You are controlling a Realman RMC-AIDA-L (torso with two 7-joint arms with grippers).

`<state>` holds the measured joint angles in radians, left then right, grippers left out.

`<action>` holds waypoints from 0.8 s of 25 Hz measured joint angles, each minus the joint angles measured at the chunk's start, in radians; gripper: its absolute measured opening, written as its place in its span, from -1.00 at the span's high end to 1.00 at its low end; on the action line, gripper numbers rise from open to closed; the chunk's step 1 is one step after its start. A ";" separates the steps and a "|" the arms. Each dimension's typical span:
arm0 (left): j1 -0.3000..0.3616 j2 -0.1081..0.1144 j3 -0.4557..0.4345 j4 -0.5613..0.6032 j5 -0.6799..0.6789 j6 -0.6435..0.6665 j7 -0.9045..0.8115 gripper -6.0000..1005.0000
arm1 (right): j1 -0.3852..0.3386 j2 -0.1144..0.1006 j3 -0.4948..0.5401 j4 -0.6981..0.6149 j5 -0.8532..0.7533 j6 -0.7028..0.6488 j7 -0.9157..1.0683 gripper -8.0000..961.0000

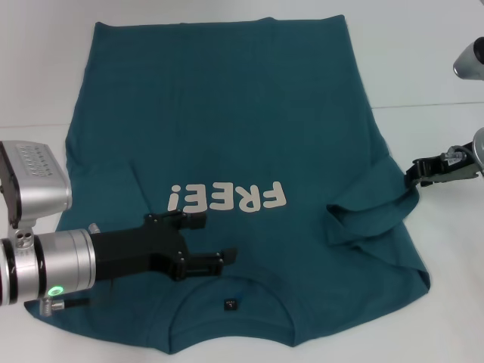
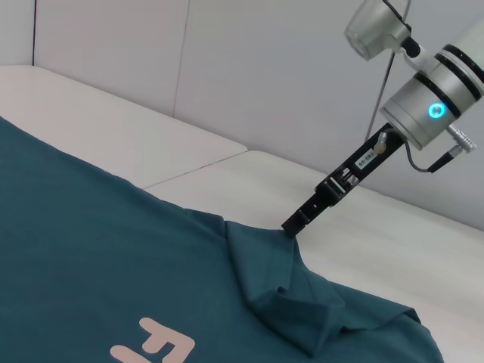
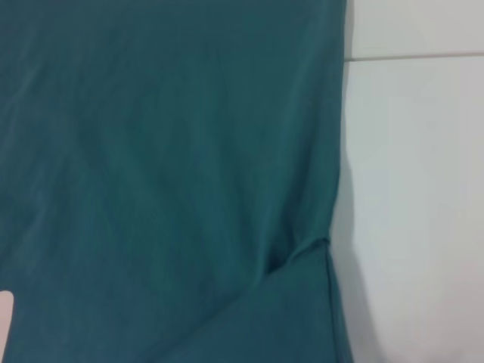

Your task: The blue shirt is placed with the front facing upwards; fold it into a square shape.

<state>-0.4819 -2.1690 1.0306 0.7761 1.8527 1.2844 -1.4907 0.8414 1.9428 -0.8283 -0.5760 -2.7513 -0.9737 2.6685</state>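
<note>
The blue shirt [image 1: 227,113] lies spread on the white table, front up, its white "FREE!" lettering [image 1: 227,198] and its collar with a dark label [image 1: 231,305] on my near side. My left gripper [image 1: 210,239] hovers open over the chest just below the lettering, with nothing between its fingers. At the shirt's right side the sleeve [image 1: 370,215] is bunched and folded inward. My right gripper [image 1: 414,172] sits at that sleeve's outer edge. In the left wrist view the right gripper [image 2: 293,224] is closing on a raised peak of the blue shirt [image 2: 76,249]. The right wrist view shows plain teal cloth of the blue shirt [image 3: 151,151].
The white table [image 1: 439,76] has a seam line running across it behind the right arm. Bare table surface lies to the right of the shirt and beyond its hem. A pale wall rises behind the table in the left wrist view.
</note>
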 joint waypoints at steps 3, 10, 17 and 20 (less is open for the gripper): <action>0.000 0.000 -0.003 0.000 0.000 0.000 0.001 -0.77 | 0.001 0.007 0.000 0.004 0.002 0.017 -0.006 0.41; 0.006 0.000 -0.006 0.002 -0.001 0.004 0.003 -0.77 | -0.011 0.017 0.000 -0.003 0.055 0.036 -0.053 0.57; 0.008 0.000 -0.007 0.002 -0.002 0.005 0.003 -0.77 | -0.015 0.018 0.001 -0.007 0.062 0.043 -0.069 0.93; 0.008 0.000 -0.007 0.004 -0.004 0.006 0.003 -0.77 | -0.016 0.018 0.001 -0.019 0.070 0.040 -0.072 0.96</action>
<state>-0.4739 -2.1690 1.0231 0.7796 1.8483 1.2900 -1.4879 0.8256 1.9607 -0.8268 -0.5947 -2.6810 -0.9338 2.5969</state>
